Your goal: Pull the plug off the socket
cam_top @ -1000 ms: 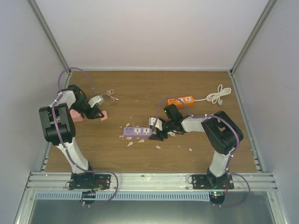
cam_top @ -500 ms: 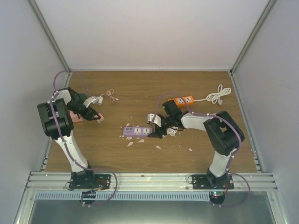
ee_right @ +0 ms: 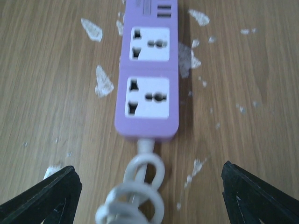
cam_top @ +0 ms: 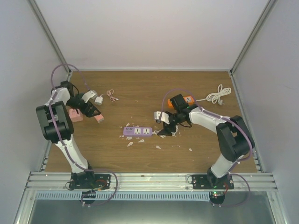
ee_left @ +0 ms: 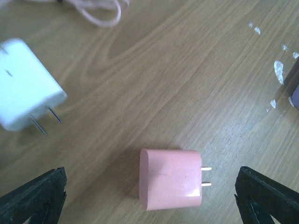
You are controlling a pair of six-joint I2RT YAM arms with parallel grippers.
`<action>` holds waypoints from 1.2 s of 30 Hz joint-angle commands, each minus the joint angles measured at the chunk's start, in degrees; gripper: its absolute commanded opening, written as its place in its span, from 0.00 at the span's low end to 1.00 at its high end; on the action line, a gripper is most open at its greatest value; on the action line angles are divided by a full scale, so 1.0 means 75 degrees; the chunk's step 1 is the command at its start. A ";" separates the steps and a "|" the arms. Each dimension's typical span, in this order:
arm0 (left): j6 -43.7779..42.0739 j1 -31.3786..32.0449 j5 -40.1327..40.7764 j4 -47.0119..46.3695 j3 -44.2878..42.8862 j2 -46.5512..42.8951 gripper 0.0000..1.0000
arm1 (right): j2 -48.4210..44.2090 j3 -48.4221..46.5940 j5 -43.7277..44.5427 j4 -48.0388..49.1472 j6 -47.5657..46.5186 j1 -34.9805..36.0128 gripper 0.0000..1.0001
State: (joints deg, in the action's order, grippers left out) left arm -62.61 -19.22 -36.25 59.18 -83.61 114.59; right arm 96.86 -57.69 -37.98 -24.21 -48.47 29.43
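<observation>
Left gripper point(ee_left: 150, 193): I see its two black fingertips point(ee_left: 32, 198) in the bottom corners of the left wrist view. They are spread wide apart and hold nothing.
Pink plug point(ee_left: 170, 179): it lies flat on the wooden table point(cam_top: 196, 140), low in the middle of the left wrist view. It sits between those fingertips and touches neither. Its two metal pins point to the right of the frame, and it is in no socket.
White plug point(ee_left: 25, 93): it lies flat at the upper left of the same view, apart from the pink one. Its pins point down and to the right.
Pink cable point(ee_left: 100, 14): I see one loop of it at the top edge of that view.
Right gripper point(ee_right: 149, 193): its fingertips point(ee_right: 42, 196) sit in the bottom corners of the right wrist view. They are spread wide and hold nothing.
Purple power strip point(ee_right: 147, 79): it lies at the top middle of the right wrist view, and in the middle of the table from above. Its two white sockets sit in a row, and nothing is plugged into them.
White cord point(ee_right: 135, 191): it comes out of the near end of the strip and curls in loops at the bottom of the frame, between the right fingers.
Writing: there is a small grey label at the far end of the strip, too blurry for me to read.
White flakes point(ee_right: 103, 81): they lie on the wood on both sides of the strip.
Orange power strip point(cam_top: 183, 100): it lies right of middle in the top view, partly behind the right arm.
White cable bundle point(cam_top: 218, 94): it lies at the upper right of the table.
</observation>
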 commanded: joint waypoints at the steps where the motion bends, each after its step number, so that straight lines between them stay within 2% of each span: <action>1: -0.0153 0.0304 0.0056 -0.0788 0.0164 -0.1033 0.99 | -0.0308 -0.0090 0.0455 -0.1428 -0.1093 -0.0185 0.83; 7: 0.0260 0.0715 -0.0178 -0.1264 0.0289 -0.1701 0.99 | -0.0031 -0.0181 0.0973 -0.1607 -0.1283 -0.0186 0.82; 12: 0.0502 0.1204 -0.0143 -0.1503 0.0513 -0.2082 0.99 | 0.0292 -0.0213 0.1333 -0.1355 -0.1179 -0.0241 0.78; 19: 0.0987 0.1911 0.0042 -0.1673 0.0552 -0.2247 0.99 | 0.0289 -0.0065 0.1565 -0.1253 -0.1309 -0.0784 0.54; 24: 0.1112 0.2257 0.0183 -0.1881 0.0624 -0.2341 0.99 | -0.0097 0.0124 0.1542 -0.1637 -0.1945 -0.1347 0.38; 28: 0.1186 0.2422 0.0226 -0.1961 0.0574 -0.2280 0.99 | -0.0339 0.0321 0.1585 -0.1973 -0.2448 -0.1910 0.31; 36: 0.1264 0.2776 0.0286 -0.1972 0.0450 -0.2179 0.99 | -0.0678 0.0649 0.1933 -0.2281 -0.3384 -0.3177 0.30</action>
State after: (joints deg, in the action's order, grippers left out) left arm -53.98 -0.38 -34.13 46.37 -79.64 98.94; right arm 93.45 -53.71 -26.11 -38.89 -68.95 9.78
